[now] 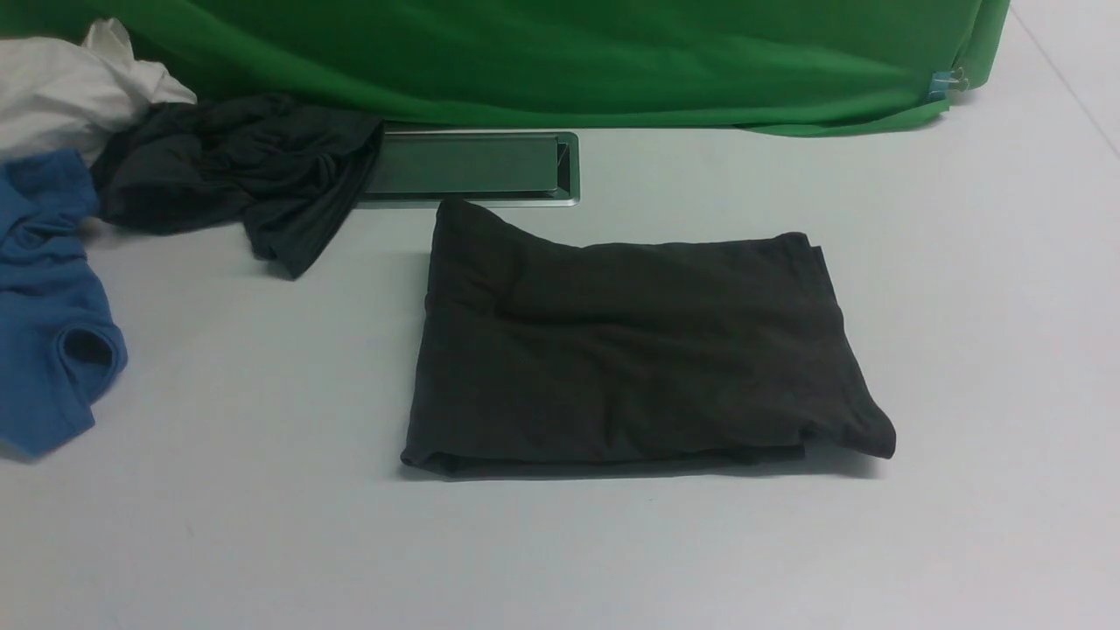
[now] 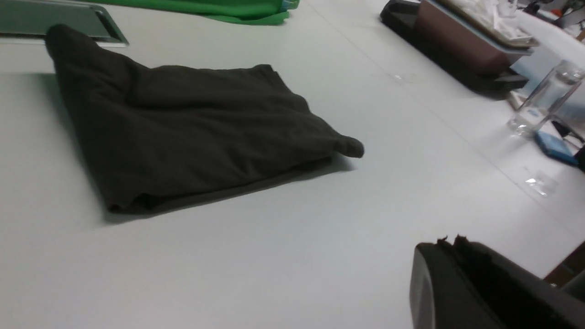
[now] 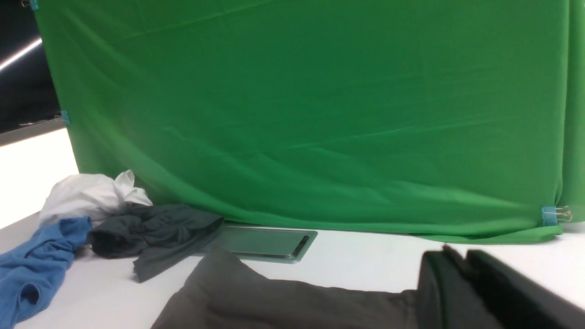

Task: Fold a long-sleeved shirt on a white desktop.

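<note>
both claws clenched on nothing, left gripper [image 2: 450, 242] and right gripper [image 3: 454, 254] apart from the shirt [image 1: 630, 350], which lies folded mid desktop [image 1: 262, 525]; behind it a metal hatch [image 1: 472, 166], perhaps a cable tray, then the backdrop [image 1: 560, 61]

Four garments [image 1: 639, 350], one green backdrop [image 1: 560, 61]

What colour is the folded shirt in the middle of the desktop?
The long-sleeved shirt is plain black-brown, with no pattern showing; the front view shows it best.
</note>
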